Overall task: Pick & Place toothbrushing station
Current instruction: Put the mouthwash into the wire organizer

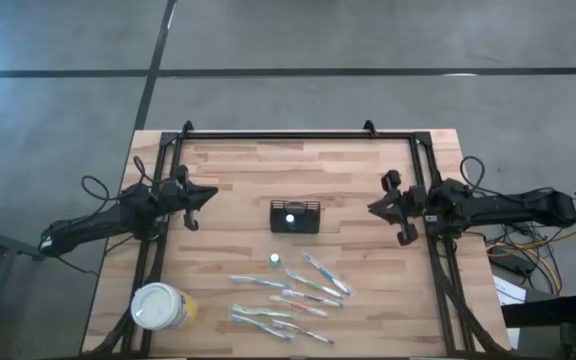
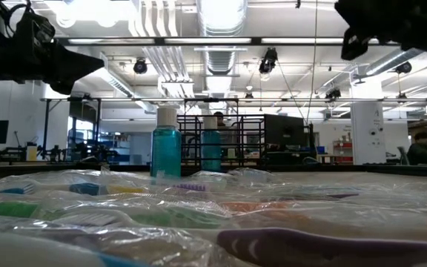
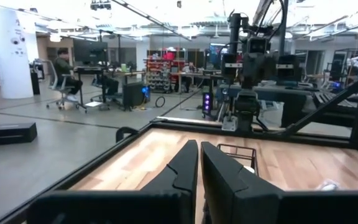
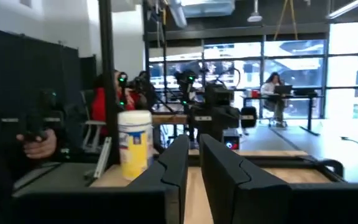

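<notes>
Low view: the wrapped toothbrushes lie blurred across the foreground and hide the worktop behind them. Left wrist view: the mesh caddy is partly hidden behind the left hand. High view: the tub label is too small to read.

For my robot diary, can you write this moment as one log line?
left gripper: shut, empty, waiting | right gripper: shut, empty | caddy: mid-table, untouched
</notes>
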Motion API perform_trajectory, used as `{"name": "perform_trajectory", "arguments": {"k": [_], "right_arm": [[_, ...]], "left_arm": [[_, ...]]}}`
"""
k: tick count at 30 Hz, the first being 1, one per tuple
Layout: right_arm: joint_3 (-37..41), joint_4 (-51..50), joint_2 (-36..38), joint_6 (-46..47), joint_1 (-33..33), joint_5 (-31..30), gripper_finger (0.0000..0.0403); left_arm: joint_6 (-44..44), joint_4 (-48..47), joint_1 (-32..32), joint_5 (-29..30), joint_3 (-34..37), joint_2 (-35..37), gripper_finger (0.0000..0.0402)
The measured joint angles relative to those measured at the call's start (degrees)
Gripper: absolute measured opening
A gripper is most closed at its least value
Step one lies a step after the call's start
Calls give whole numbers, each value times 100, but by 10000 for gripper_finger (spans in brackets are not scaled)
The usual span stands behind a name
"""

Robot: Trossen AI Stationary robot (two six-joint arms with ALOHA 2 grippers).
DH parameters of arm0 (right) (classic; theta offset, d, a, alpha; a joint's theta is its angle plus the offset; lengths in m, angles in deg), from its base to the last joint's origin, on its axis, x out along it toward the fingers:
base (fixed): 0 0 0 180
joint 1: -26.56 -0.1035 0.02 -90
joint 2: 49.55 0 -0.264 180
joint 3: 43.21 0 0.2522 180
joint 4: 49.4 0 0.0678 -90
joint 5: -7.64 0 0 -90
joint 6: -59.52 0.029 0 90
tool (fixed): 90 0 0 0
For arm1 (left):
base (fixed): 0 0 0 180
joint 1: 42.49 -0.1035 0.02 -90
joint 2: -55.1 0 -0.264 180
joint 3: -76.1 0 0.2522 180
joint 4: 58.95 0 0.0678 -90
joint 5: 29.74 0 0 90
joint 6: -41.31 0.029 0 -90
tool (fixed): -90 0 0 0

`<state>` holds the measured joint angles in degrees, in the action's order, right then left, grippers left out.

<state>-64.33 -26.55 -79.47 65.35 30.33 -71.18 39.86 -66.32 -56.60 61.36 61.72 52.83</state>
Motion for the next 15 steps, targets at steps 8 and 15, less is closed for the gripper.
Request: {"name": "perform_trajectory", "arguments": {"k": [8, 15], "right_arm": [[453, -96, 1032, -453, 142, -345, 14], [685, -208, 1888, -773, 225, -368, 8]], "left_arm": [[10, 4, -2, 4, 2, 0, 25], [-137, -217, -2, 583, -27, -2, 25]]}}
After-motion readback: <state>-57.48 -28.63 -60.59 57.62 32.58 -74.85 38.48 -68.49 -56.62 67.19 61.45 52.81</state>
